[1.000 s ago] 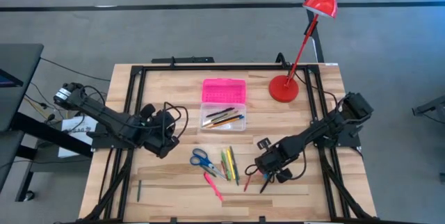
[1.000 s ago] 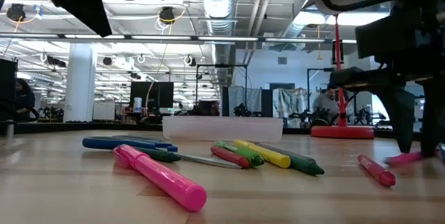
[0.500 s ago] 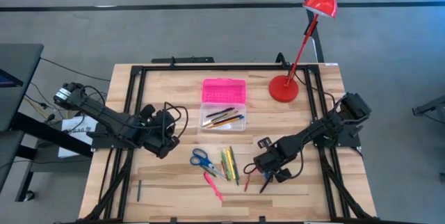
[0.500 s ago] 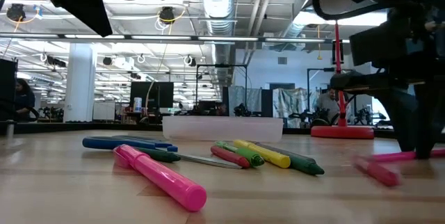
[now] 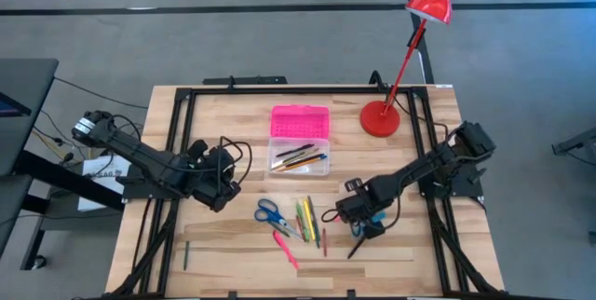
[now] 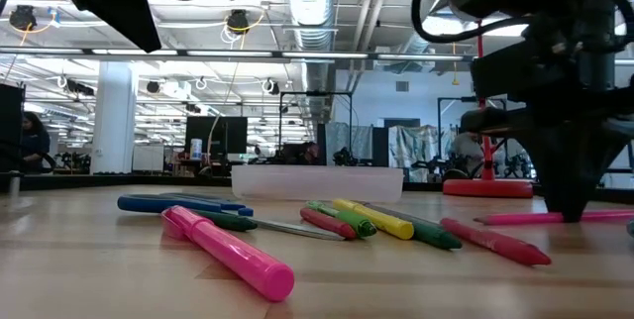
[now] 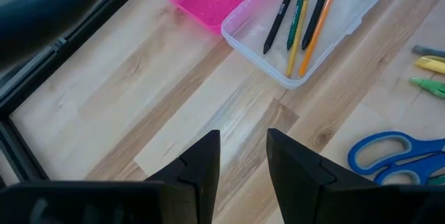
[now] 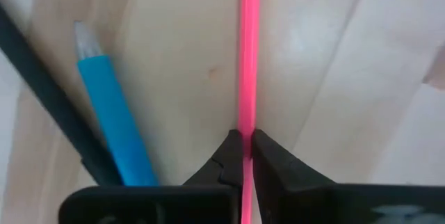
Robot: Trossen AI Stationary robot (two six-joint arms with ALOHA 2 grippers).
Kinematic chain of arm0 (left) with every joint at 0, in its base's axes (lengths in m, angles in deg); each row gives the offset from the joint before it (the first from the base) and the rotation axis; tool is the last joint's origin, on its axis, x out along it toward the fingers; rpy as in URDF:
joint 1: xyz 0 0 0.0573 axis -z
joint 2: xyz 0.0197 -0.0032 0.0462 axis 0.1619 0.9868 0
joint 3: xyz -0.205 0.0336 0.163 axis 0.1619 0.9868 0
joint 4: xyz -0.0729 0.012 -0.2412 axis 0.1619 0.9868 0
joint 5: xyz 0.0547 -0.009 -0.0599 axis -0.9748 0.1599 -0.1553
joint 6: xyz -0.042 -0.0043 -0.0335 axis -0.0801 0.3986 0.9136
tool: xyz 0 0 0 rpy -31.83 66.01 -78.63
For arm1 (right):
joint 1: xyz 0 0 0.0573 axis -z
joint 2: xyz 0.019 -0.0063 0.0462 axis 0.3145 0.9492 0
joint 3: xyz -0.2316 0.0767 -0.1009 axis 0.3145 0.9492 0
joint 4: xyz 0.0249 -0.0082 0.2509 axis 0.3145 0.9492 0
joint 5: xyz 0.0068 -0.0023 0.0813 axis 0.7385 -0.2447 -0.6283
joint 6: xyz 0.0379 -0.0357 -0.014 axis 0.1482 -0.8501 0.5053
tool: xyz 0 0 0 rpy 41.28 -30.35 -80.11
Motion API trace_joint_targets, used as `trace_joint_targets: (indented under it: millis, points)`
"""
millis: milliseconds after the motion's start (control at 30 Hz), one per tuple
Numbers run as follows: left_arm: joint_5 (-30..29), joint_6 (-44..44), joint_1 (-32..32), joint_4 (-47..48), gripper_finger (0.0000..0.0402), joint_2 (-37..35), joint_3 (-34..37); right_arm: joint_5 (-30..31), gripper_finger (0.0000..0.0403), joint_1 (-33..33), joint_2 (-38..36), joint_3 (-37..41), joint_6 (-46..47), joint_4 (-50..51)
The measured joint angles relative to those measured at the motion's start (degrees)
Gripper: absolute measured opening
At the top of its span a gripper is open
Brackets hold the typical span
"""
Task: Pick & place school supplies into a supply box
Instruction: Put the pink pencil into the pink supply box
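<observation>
Clamped in the right pincer (image 8: 243, 156): a thin pink pencil (image 8: 248, 50), low over the pale wooden surface (image 5: 223, 253). Left pincer (image 7: 243, 156) parted, empty. Beyond, ceiling-lit workshop.

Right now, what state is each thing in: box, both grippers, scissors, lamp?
supply box: lid open, pens inside
right gripper: shut on thin pink pen, down at the table
left gripper: open, empty, off the table near the box
scissors: blades shut, flat on the table
desk lamp: upright
</observation>
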Motion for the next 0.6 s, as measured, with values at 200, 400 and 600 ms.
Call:
trace_joint_targets:
  millis: [200, 400, 600]
  points:
    - [-0.9, 0.0, 0.0, 0.0, 0.0114, 0.0, 0.0, 1.3, 0.0002, 2.2, 0.0, 0.0, 3.7, 0.9]
    - [-1.3, 0.0, 0.0, 0.0, 0.0114, 0.0, 0.0, 3.0, 0.0001, 3.0, 0.2, -1.2, 4.7, 3.0]
    - [-1.3, 0.1, 0.0, -0.2, 0.0114, 0.0, 0.0, 6.6, 0.0, 3.5, 0.5, -4.5, 3.7, 7.1]
